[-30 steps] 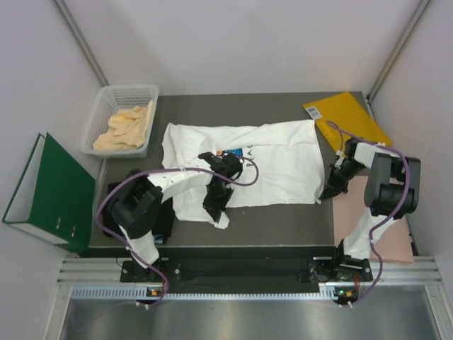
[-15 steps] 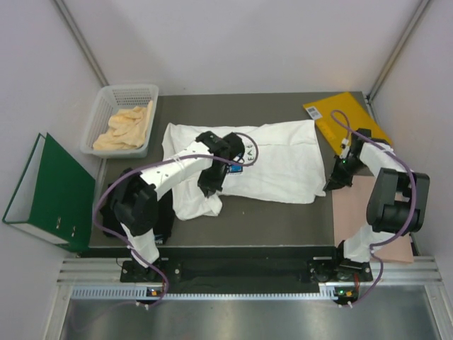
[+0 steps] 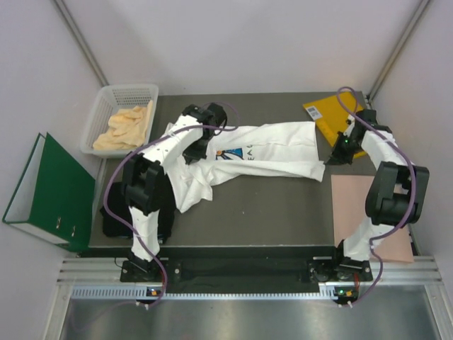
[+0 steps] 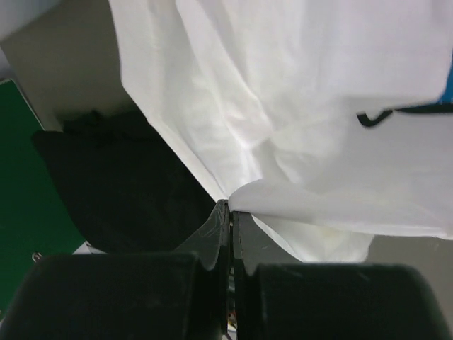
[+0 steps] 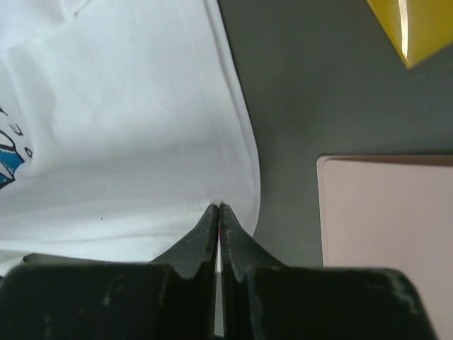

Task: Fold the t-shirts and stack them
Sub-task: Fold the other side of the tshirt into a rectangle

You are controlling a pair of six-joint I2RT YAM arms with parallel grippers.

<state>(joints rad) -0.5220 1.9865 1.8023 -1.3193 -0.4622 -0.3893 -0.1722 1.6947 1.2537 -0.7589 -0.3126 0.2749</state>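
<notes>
Dark grey and flat, the surface (image 3: 283, 212) sits between pale walls, and the white t-shirt (image 3: 276, 152) lies stretched across its far half, running from left to right. Its blue chest print (image 3: 237, 154) faces up near the middle. The shirt's near-left part hangs in loose folds (image 3: 191, 191) toward the near edge. The left tool (image 3: 193, 151) is pinched fully closed on a fold of this white cloth at the shirt's left end; the left wrist view shows the fingertips (image 4: 228, 209) meeting on the fabric's edge. The right tool (image 3: 333, 161) is likewise clamped tight on the shirt's right-hand edge, with the hem caught between its tips (image 5: 218, 209). The black t-shirt (image 3: 112, 223) lies bunched at the near-left corner of the surface, beside the left arm's base. Just right of the white shirt a pink paper sheet (image 3: 357, 205) lies flat, and beyond it, in the far-right corner, an orange-yellow envelope (image 3: 329, 113). Off the far-left corner stands a white basket (image 3: 92, 124) holding a pale yellow cloth (image 3: 127, 126), and nearer on that side a green binder (image 3: 53, 191).
</notes>
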